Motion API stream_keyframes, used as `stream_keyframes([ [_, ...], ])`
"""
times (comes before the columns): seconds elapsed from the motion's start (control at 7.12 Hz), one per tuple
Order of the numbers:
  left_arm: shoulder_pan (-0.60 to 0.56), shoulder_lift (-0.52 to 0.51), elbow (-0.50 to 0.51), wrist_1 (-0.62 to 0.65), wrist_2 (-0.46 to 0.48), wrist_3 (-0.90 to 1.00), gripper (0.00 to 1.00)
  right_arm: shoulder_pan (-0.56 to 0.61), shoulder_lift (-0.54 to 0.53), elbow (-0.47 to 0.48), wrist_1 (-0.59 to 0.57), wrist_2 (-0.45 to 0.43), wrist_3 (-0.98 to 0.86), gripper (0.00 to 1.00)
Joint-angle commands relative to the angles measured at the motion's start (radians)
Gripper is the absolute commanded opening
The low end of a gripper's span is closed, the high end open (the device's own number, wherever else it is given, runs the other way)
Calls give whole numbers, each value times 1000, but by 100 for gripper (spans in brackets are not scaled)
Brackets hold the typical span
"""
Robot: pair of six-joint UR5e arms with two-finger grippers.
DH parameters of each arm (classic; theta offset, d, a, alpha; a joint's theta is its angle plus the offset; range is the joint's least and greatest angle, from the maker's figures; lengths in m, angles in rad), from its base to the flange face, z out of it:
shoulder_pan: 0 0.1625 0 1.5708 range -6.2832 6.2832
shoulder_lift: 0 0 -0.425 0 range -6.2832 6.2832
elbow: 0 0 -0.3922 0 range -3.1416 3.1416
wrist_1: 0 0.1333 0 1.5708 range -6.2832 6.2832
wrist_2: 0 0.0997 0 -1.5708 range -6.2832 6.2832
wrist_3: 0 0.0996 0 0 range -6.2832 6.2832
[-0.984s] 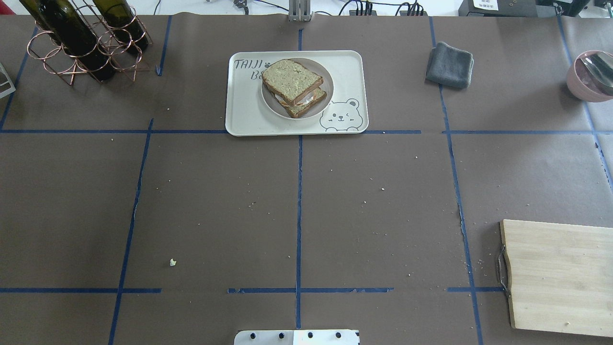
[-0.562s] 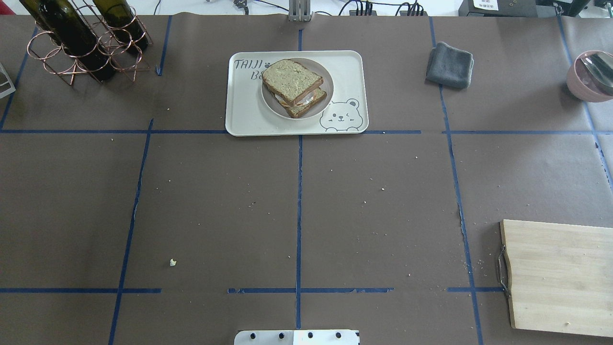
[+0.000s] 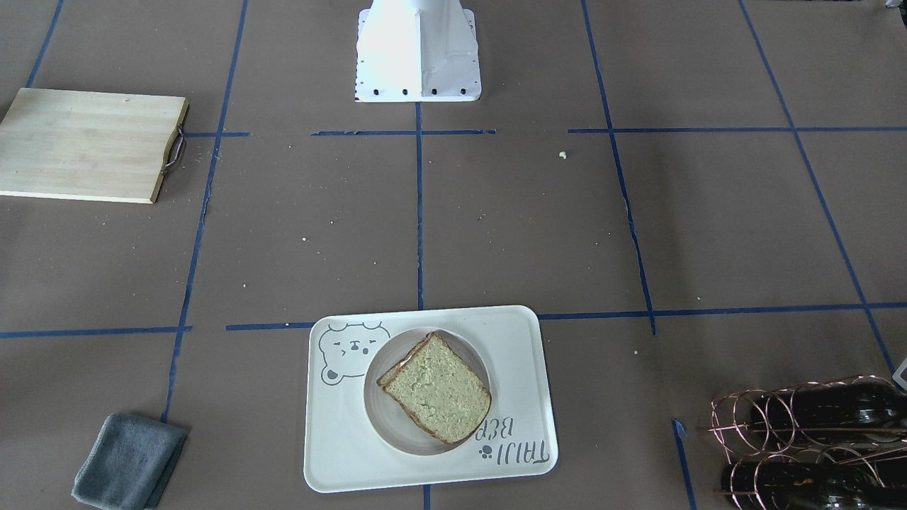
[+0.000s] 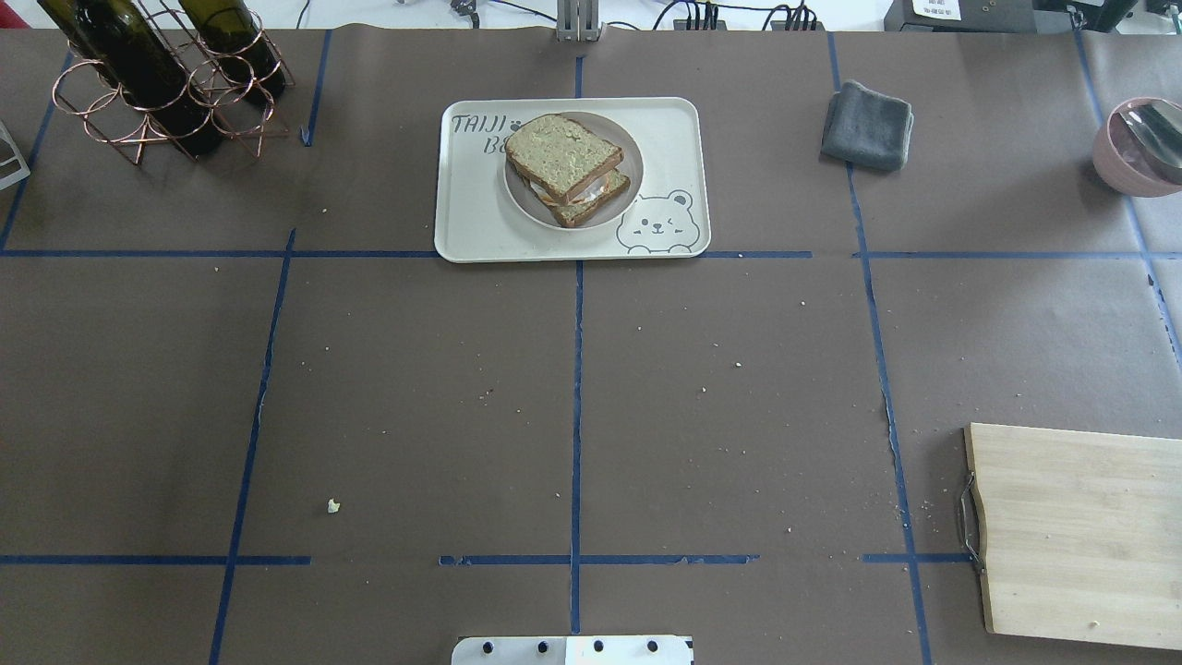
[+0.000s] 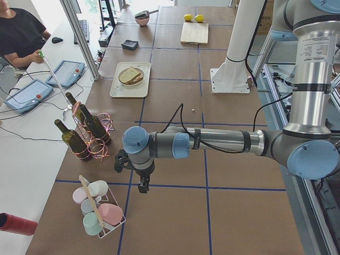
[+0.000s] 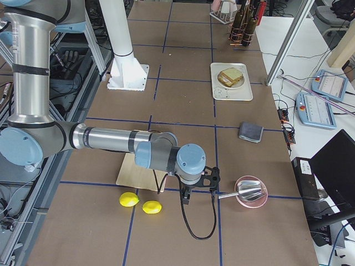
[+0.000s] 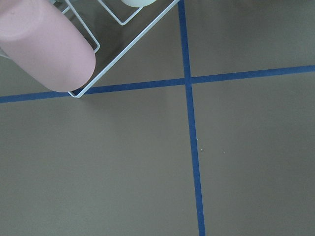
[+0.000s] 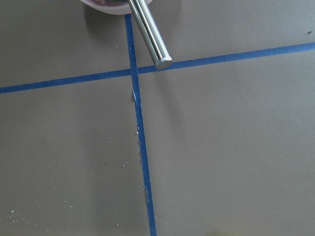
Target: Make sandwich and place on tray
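The sandwich [image 4: 563, 166], two greenish-tan slices with a white filling showing between them, lies on a small round plate [image 4: 625, 189]. The plate stands on the cream bear tray [image 4: 462, 231] at the far middle of the table. The sandwich [image 3: 436, 388] and the tray [image 3: 340, 453] also show in the front-facing view. My left gripper [image 5: 142, 186] hangs over bare table beside a cup rack, far from the tray. My right gripper [image 6: 186, 197] hangs near a pink bowl, also far from it. Both show only in side views, so I cannot tell whether they are open or shut.
A copper rack with wine bottles [image 4: 157, 74] stands far left. A grey cloth [image 4: 868, 125] and a pink bowl with a metal utensil [image 4: 1140, 148] are far right. A wooden cutting board [image 4: 1076, 531] lies near right, two lemons [image 6: 141, 203] beside it. A rack of cups [image 5: 98, 212] stands near my left gripper.
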Motion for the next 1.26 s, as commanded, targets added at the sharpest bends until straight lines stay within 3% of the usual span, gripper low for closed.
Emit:
stream_keyframes([
  [0.0, 0, -3, -5, 0, 0, -7, 100, -2, 8, 4, -1, -1, 1, 100],
  [1.12, 0, -3, 0, -3, -3, -20, 100, -28, 8, 3, -1, -1, -8, 100],
])
